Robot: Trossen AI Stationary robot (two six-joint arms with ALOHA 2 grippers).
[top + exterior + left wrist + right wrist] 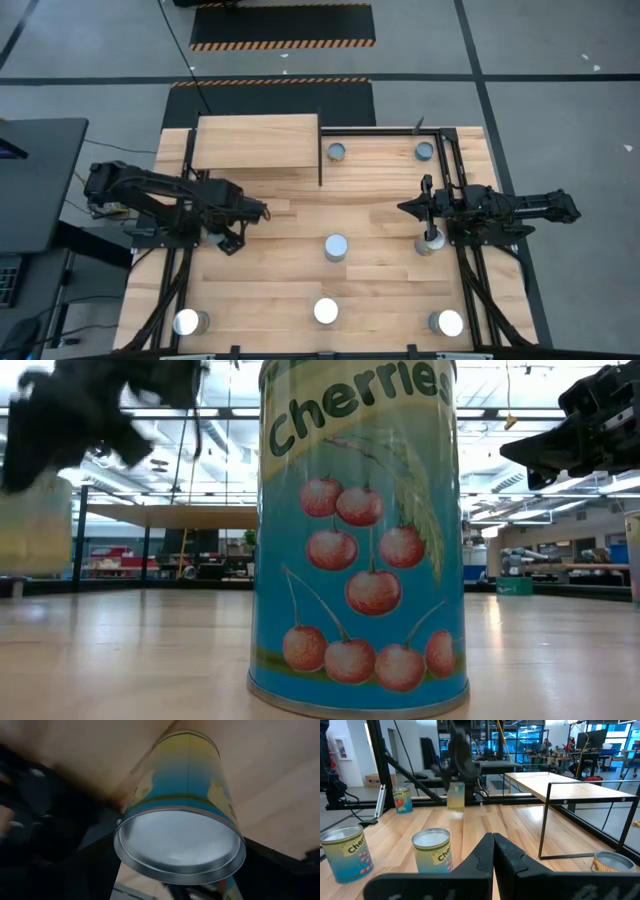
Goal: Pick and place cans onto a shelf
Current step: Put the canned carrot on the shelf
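Wooden shelf (255, 140) top carried no cans. My left gripper (232, 238) jaws framed one can (182, 810), grip unconfirmed; seven cans remained on the table (380, 290). Right gripper (405, 208) jaws were closed, empty.

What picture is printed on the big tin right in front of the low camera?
Red cherries on a blue label, under the word "Cherries"; the low view shows it best.

Bright, even light falls from ceiling strips glowing in the low view, glaring white off the silver can tops (326, 311) and leaving only faint shadows on the table (380, 215), while the left arm (80, 410) smears with motion blur and the left wrist view is soft
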